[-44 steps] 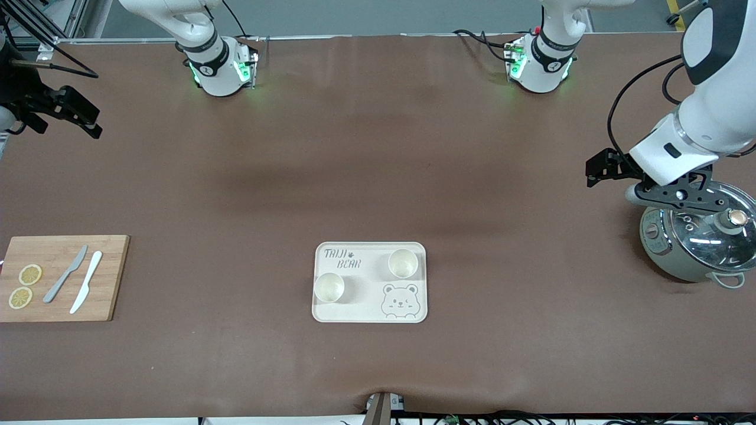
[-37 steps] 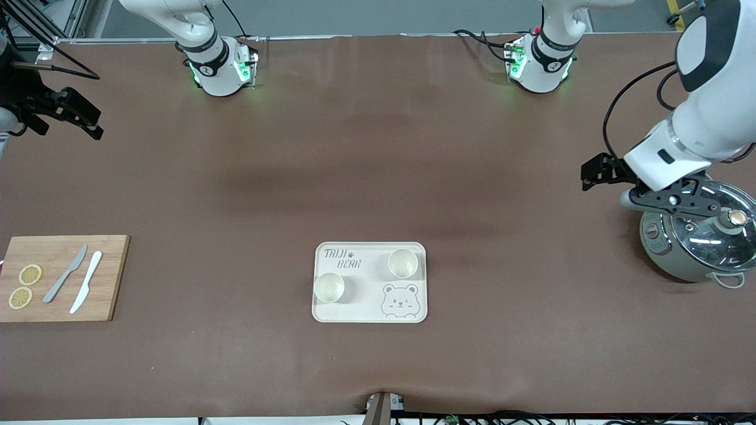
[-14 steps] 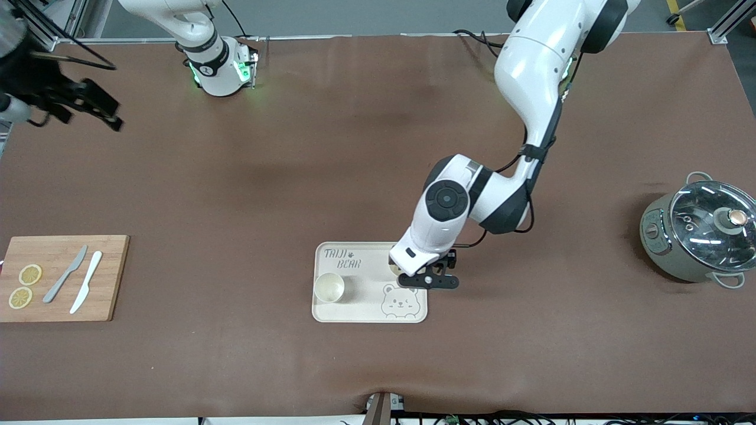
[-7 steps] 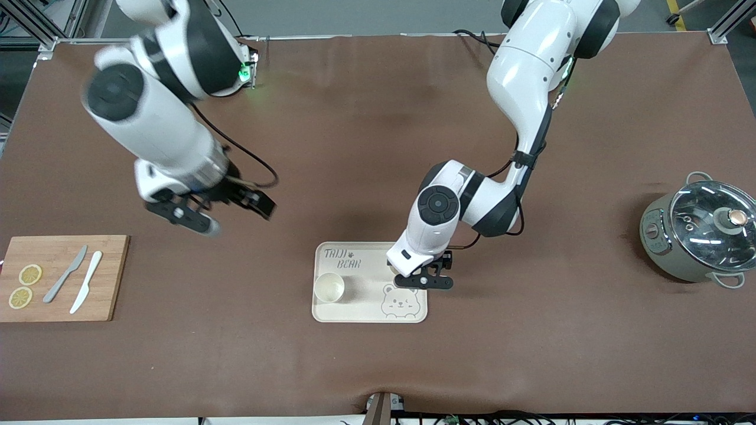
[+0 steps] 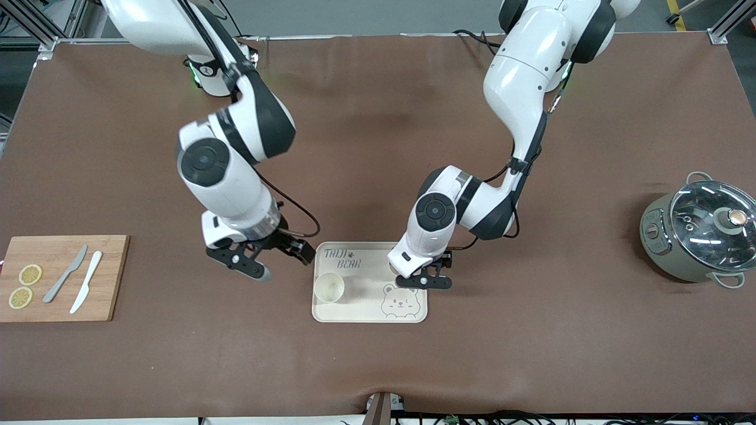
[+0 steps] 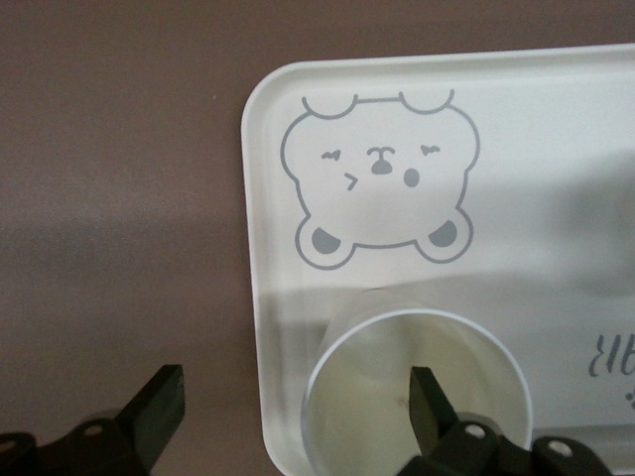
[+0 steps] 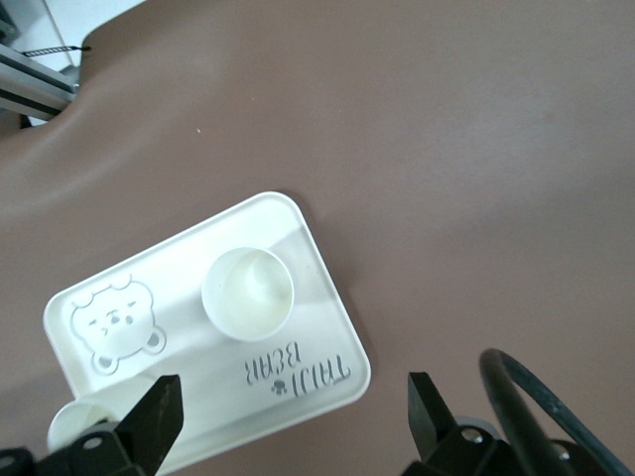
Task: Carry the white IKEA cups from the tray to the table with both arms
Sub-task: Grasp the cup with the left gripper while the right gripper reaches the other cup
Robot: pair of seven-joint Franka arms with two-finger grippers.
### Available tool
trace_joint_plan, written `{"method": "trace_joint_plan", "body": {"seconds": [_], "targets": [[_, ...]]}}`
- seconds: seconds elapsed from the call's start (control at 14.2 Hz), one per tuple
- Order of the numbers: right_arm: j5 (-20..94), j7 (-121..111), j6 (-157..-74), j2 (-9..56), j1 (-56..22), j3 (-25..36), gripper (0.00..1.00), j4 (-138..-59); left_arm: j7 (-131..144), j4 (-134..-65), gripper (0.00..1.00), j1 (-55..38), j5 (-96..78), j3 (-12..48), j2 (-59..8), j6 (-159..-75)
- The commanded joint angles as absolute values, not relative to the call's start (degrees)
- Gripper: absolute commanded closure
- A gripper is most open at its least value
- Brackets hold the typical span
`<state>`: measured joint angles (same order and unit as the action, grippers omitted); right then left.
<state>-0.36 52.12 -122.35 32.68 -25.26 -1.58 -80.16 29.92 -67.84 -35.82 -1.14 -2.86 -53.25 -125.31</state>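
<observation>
The cream tray (image 5: 369, 313) holds two white cups. One cup (image 5: 329, 287) stands open at the tray's right-arm end, also seen in the right wrist view (image 7: 248, 293). The other cup (image 6: 417, 407) is mostly hidden under the left wrist in the front view. My left gripper (image 5: 422, 280) (image 6: 293, 402) is open low over it, with one finger inside the rim and the other outside the tray edge. My right gripper (image 5: 277, 262) (image 7: 293, 415) is open and empty, in the air over the tray's corner by the lettering.
A wooden cutting board (image 5: 59, 277) with two lemon slices, a grey knife and a white knife lies at the right arm's end. A lidded pot (image 5: 697, 236) stands at the left arm's end.
The right arm has swung in from the table's end to beside the tray. The left gripper came from the pot to the tray earlier and has barely moved in the last second.
</observation>
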Motion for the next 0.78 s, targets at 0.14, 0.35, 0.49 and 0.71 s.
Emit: {"method": "trace_joint_plan", "body": {"seconds": [0.14,0.35,0.49,0.71], "targets": [[-3.34,53.96,-125.5,38.14,-25.75,-0.88,0.0,-77.61,32.94,-68.47,0.24,-37.09,-1.05,-3.16,-53.52,-125.6],[-3.78,53.96,-129.11,40.34,-25.49,-0.79,0.0,-77.78,39.64,-68.91,1.0,-37.88,1.13,-3.25,-53.44,-125.51],[-3.87,54.05,-129.55,41.22,-25.58,-0.79,0.0,-77.78,39.73,-68.91,1.0,-37.97,1.41,-3.25,-53.44,-125.51],[-4.74,53.96,-132.35,43.41,-25.75,-0.79,0.0,-77.87,39.73,-68.91,1.0,-37.97,1.41,-3.25,-53.26,-125.51]]}}
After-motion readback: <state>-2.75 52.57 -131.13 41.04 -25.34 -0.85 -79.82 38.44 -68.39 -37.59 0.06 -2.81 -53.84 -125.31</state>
